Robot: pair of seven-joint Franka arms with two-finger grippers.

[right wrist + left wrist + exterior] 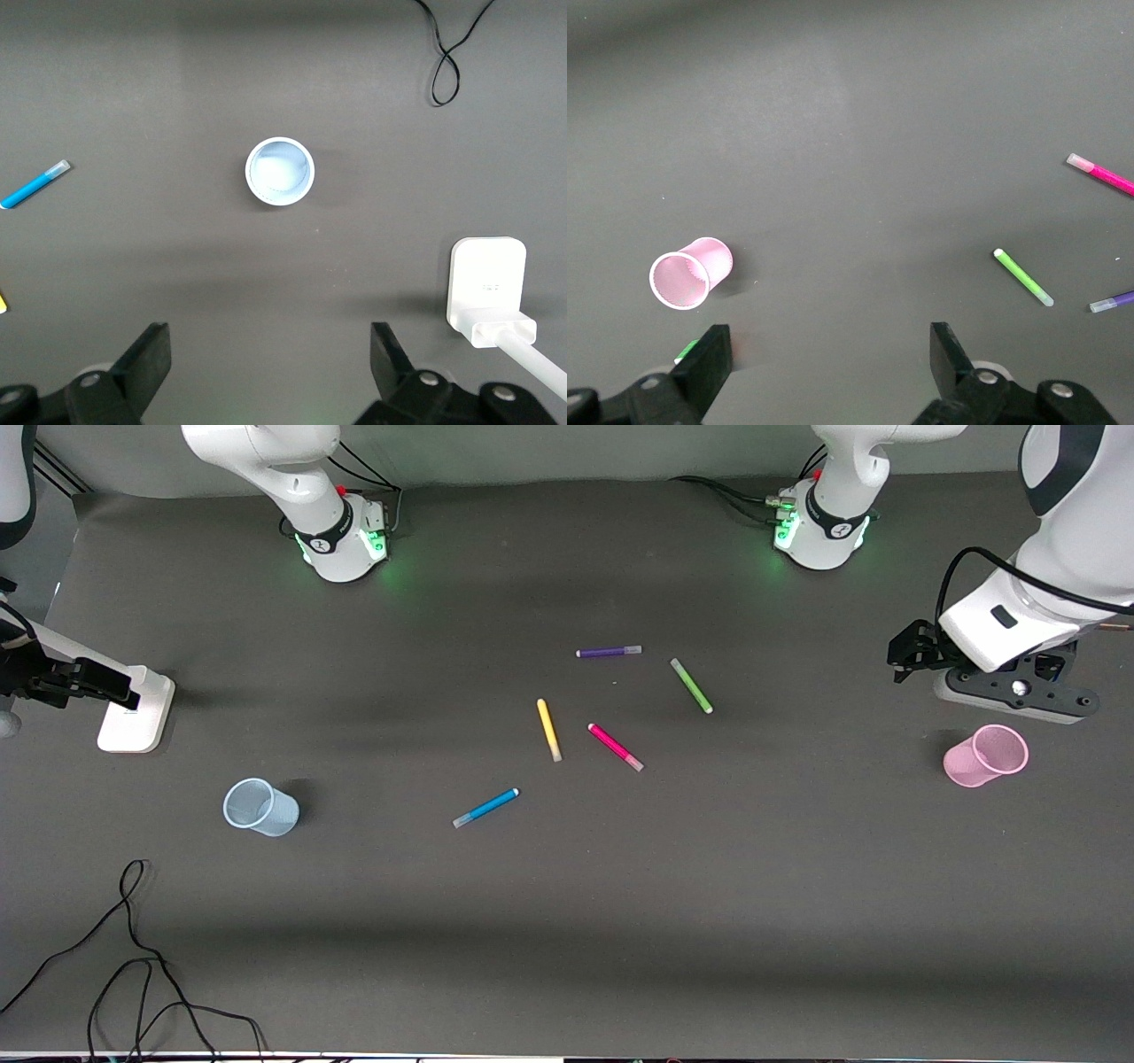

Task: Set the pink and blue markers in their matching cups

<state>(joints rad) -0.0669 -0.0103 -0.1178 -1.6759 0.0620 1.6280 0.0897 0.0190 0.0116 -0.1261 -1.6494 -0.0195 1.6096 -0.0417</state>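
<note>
Both pincers (left (824, 372), right (270, 367)) are held apart, empty; pink marker (616, 747) and blue marker (485, 808) are judged light, stiff, slippery, best pinched mid-barrel.

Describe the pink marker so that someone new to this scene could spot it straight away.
Five pens lie loose mid-table, between the blue cup and pink cup. The pink marker lies beside the yellow pen, toward the left arm's end. It alone is magenta, with a pale cap end.

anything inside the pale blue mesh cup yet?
Nothing: the right wrist view looks straight down into the pale blue translucent mesh cup and shows only its bare floor. The slim blue marker lies on the table beside it. None of the inside is hidden.
</note>
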